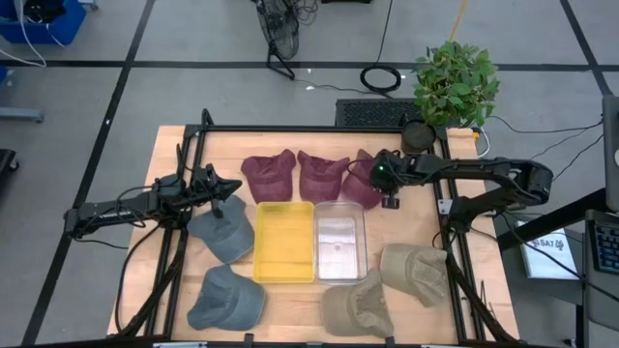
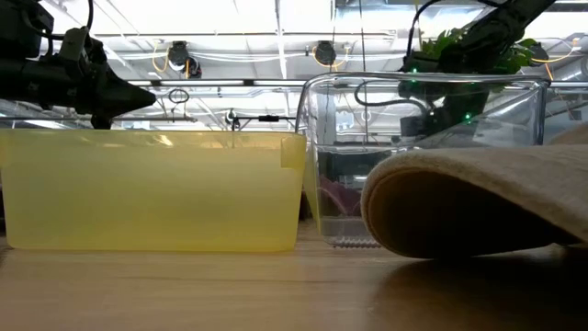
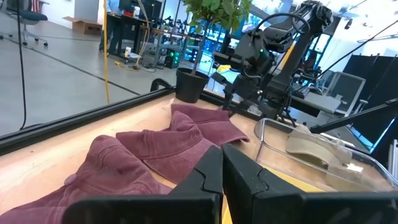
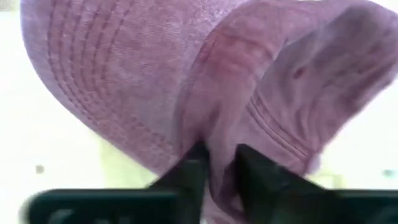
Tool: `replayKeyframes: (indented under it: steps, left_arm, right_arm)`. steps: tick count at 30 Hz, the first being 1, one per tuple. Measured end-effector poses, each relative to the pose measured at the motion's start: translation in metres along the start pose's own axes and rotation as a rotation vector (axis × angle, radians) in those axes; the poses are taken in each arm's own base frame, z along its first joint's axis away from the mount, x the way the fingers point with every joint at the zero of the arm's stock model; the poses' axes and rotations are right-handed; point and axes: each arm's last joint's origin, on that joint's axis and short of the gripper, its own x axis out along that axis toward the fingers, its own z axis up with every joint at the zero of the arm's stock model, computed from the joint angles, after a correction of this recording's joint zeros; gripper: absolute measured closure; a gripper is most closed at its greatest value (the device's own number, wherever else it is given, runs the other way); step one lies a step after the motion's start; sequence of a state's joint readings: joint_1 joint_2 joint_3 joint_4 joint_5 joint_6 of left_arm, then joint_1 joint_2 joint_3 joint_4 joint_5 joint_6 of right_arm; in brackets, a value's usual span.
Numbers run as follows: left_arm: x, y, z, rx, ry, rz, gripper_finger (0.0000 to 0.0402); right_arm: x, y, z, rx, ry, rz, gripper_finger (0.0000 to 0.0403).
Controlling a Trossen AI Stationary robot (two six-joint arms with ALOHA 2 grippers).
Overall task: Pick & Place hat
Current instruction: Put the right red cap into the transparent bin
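hats [image 1: 319, 176] — maroon, grey [image 1: 221, 233], tan [image 1: 416, 273]; bins — yellow [image 1: 283, 242], clear [image 1: 339, 242]; plant [image 1: 455, 82] green; table [image 1: 174, 145] light wood

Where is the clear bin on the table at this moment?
In the high view the clear bin sits at the table's middle, directly right of the yellow bin, with the maroon hats behind it and the tan hats in front.

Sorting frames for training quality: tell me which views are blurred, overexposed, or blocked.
Right wrist view: soft and washed out, the maroon hat fills it, pinched between the right gripper fingers. Low view: tan hat looms blurred, ceiling lights glare. High view: evenly lit.
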State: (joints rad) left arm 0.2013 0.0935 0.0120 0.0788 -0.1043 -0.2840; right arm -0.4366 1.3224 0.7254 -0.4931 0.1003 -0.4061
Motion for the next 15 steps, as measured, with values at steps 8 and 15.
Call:
replayKeyframes:
  steps: [8,15]
  left_arm:
    - [0.0,0.0,0.0,-0.001,0.001,-0.002,0.0392]
    - [0.0,0.0,0.0,-0.002,0.001,-0.002,0.0392]
  right_arm:
    - [-0.041,-0.011,0.01,-0.006,-0.136,-0.15,0.04]
    - [-0.096,-0.014,0.026,-0.014,-0.34,-0.212,0.0401]
